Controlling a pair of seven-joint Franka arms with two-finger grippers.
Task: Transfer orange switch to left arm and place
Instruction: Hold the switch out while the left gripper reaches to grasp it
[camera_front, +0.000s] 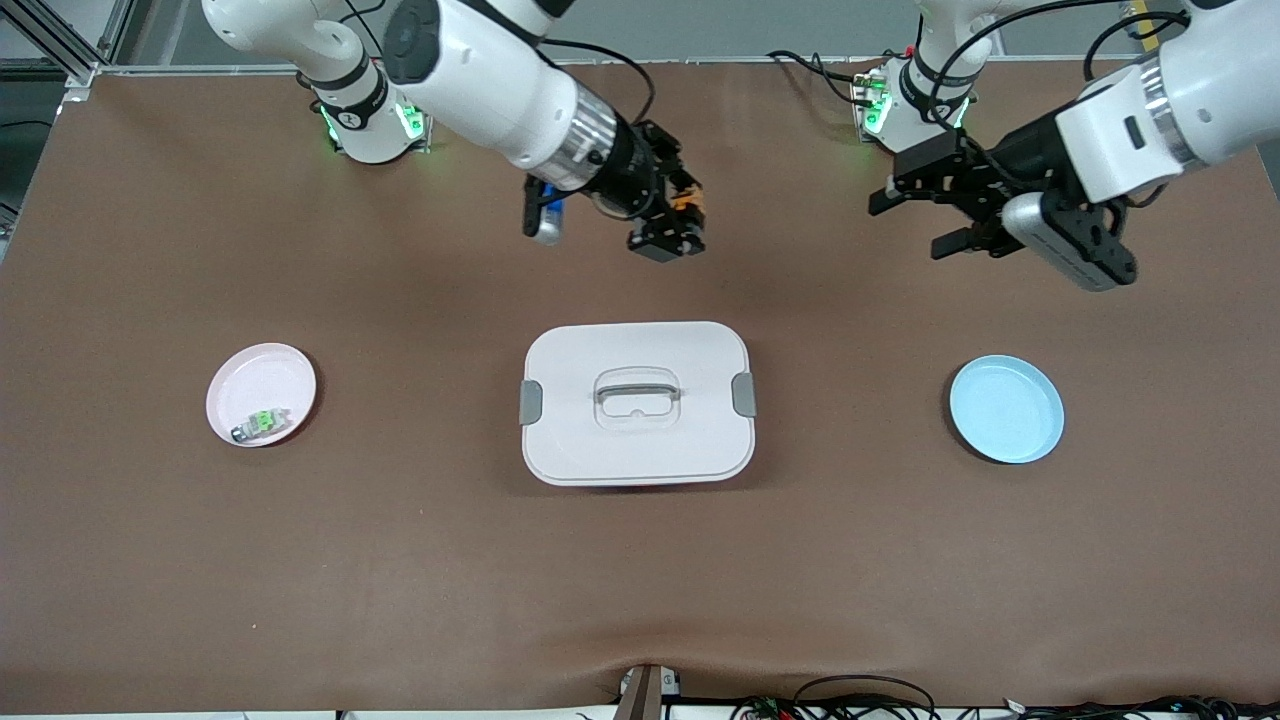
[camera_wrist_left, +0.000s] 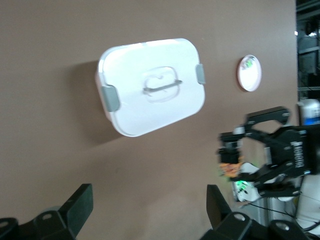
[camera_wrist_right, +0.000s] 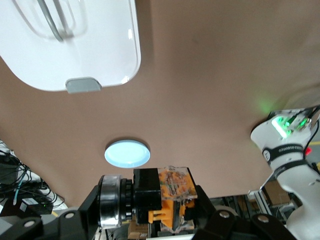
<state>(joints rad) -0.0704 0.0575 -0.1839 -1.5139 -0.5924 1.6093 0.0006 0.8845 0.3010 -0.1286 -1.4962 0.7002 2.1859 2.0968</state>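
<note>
The orange switch (camera_front: 688, 200), with a black body, an orange part and a clear block, sits between the fingers of my right gripper (camera_front: 672, 218), which is shut on it in the air. It hangs over the brown mat between the white box (camera_front: 637, 400) and the arms' bases. In the right wrist view the switch (camera_wrist_right: 167, 197) fills the jaws of the right gripper (camera_wrist_right: 162, 207). My left gripper (camera_front: 915, 222) is open and empty, raised toward the left arm's end and facing the right gripper. In the left wrist view its fingers (camera_wrist_left: 80, 205) stand wide apart, with the switch (camera_wrist_left: 230, 169) seen farther off.
The box (camera_wrist_left: 150, 85) has grey latches and a handle and stands mid-table. A pink plate (camera_front: 262, 385) at the right arm's end holds a small green switch (camera_front: 262, 424). A blue plate (camera_front: 1006, 408) lies bare at the left arm's end.
</note>
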